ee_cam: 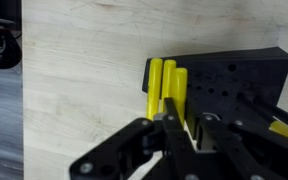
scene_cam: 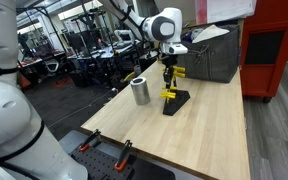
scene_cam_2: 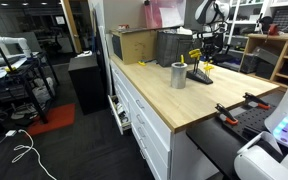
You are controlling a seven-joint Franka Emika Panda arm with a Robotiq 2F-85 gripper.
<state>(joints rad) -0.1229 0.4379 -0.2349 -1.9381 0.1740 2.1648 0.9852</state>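
A black stand of hex keys with yellow handles (ee_cam: 167, 85) sits on the wooden table; it also shows in both exterior views (scene_cam: 176, 101) (scene_cam_2: 200, 76). My gripper (ee_cam: 192, 125) hangs straight above the stand's upright (scene_cam: 169, 72) (scene_cam_2: 197, 55). Its fingers are shut, with something thin pinched between them. What that piece is cannot be made out. A metal cup (scene_cam: 140, 91) (scene_cam_2: 178, 75) stands upright a short way from the stand, untouched.
A grey bin (scene_cam: 212, 55) stands behind the stand, with a cardboard box (scene_cam_2: 134, 45) further along. Clamps (scene_cam: 124, 150) (scene_cam_2: 252, 100) sit on the black plate beside the table near the robot base. A red cabinet (scene_cam: 274, 50) stands beyond the table.
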